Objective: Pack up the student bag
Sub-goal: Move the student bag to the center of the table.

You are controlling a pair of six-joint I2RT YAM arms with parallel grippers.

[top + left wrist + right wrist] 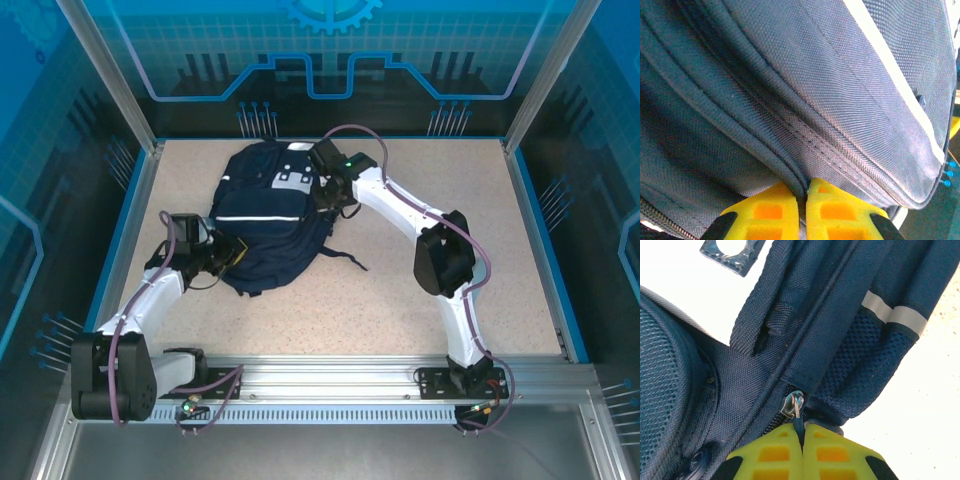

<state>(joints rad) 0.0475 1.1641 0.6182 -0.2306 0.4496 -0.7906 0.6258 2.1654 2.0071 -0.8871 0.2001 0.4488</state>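
Now left end effector (803, 192) grips the student bag (262, 238), right end effector (801, 432) its zipper pull (795, 406).

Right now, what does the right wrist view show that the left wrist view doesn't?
Right wrist: a metal zipper slider, its dark pull pinched in the shut right gripper, and mesh padding. Left wrist: the left gripper shut on a piped seam. Both: the navy student bag with a white stripe, and yellow fingers.
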